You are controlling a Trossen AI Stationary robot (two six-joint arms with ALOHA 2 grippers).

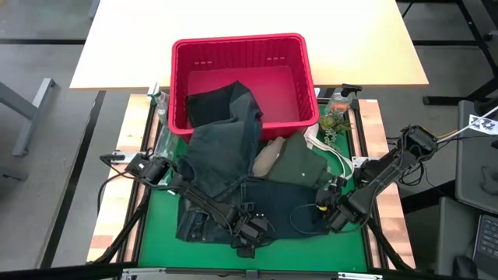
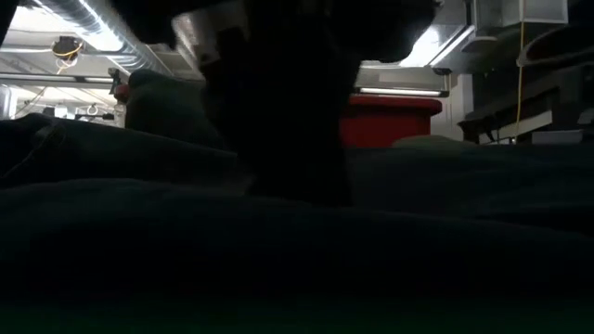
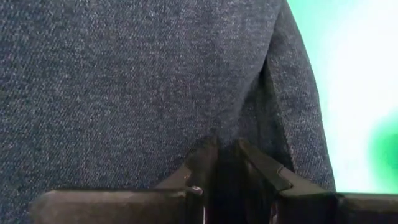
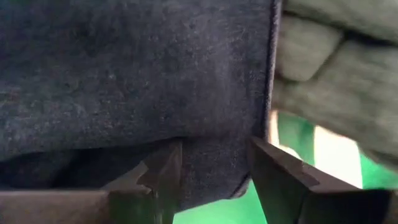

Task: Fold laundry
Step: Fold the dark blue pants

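Observation:
Dark blue jeans (image 1: 222, 148) hang out of the red basket (image 1: 241, 40) and spread over the green mat (image 1: 159, 225) toward the near edge. An olive-green shirt (image 1: 299, 163) and a tan top (image 1: 268, 159) lie beside them on the right. My left gripper (image 1: 249, 236) points down at the near end of the jeans, shut on the denim (image 3: 124, 81). My right gripper (image 1: 336, 216) stands open at the jeans' right edge (image 4: 261, 93). Its fingers (image 4: 165, 171) are over the denim, with the olive shirt (image 4: 336, 68) just beyond. My left gripper pinches a small bit of the jeans' denim (image 3: 227, 134) between its two fingers, near the garment's near end. It comes from above, pointing steeply down. The jeans lie on the mat around the hold; one layer or several, I cannot tell.
A spray bottle (image 1: 340, 101) and a small green plant (image 1: 333, 123) stand at the mat's far right corner. A white cord (image 1: 334, 159) lies by the olive shirt. The basket (image 2: 390, 121) blocks the far side. Bare mat shows at the near left and near right.

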